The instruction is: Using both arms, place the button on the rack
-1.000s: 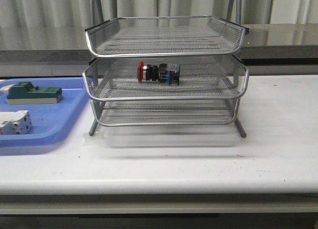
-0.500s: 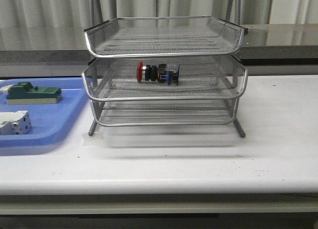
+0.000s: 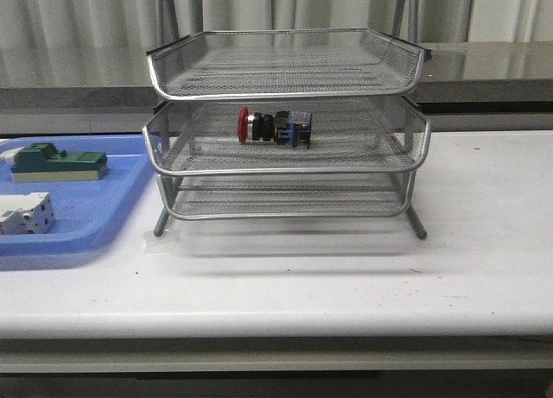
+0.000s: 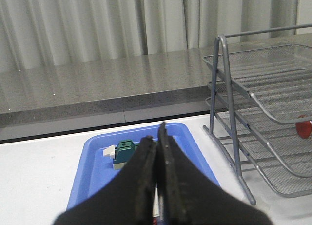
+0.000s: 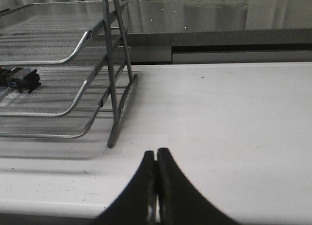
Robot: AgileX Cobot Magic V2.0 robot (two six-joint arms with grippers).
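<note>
Button lies in rack's middle tray, partly veiled by mesh.

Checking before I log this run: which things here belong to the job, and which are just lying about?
Job:
button, lying in the middle tier
rack
left gripper, shut
right gripper, shut

Lying about:
blue tray
green block in it
white block in it

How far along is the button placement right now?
Done: the red-capped push button lies on its side in the middle tier of the silver wire-mesh rack. In hand: nothing; the left pincer and right pincer are shut, empty and clear of the rack. Nothing visibly remains.
</note>
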